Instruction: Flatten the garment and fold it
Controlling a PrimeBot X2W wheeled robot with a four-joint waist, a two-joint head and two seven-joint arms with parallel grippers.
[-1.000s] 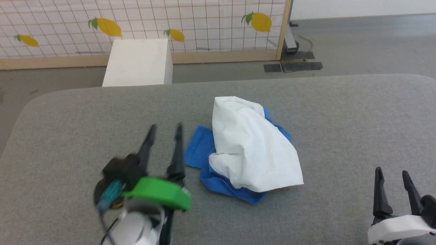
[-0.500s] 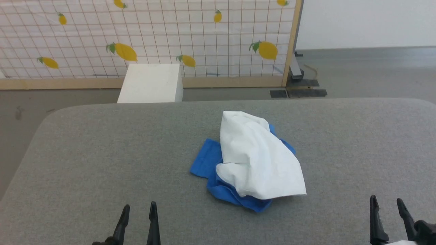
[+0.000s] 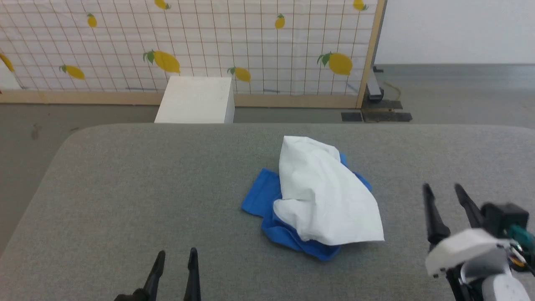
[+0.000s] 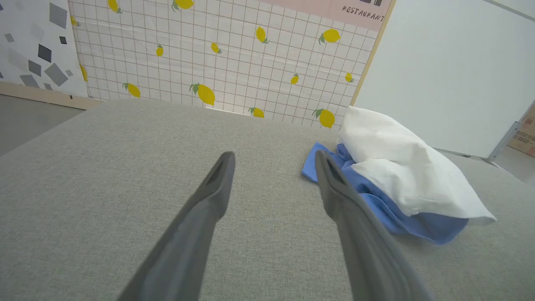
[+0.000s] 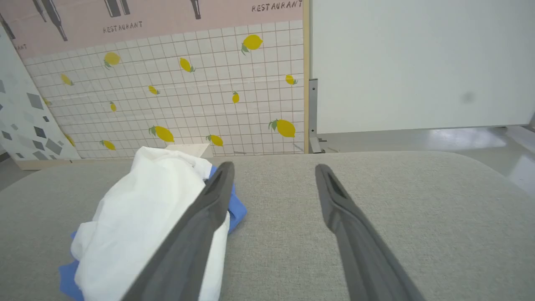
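Left hand [image 3: 177,251], lower left of the head view: fingers spread and released, grasping nothing, with just the tips above the bottom edge. One second ago it stood mid-frame, its fingertips level with the blue edge of the garment [image 3: 326,196]. In the left wrist view this hand [image 4: 274,154] hangs over the bare grey surface [image 3: 125,188], with the garment [image 4: 401,167] to the right.

Right hand [image 3: 442,186], right edge: also released and empty, now higher in the frame than half a second ago, its white wrist housing exposed. In the right wrist view this hand [image 5: 274,165] is open, with the garment [image 5: 142,213] at lower left.

The garment is a crumpled white-over-blue heap, centre of the surface, its shape unchanged. Camera framing has shifted. Beyond are a white box [image 3: 196,100] and a lemon-print screen [image 3: 209,42].
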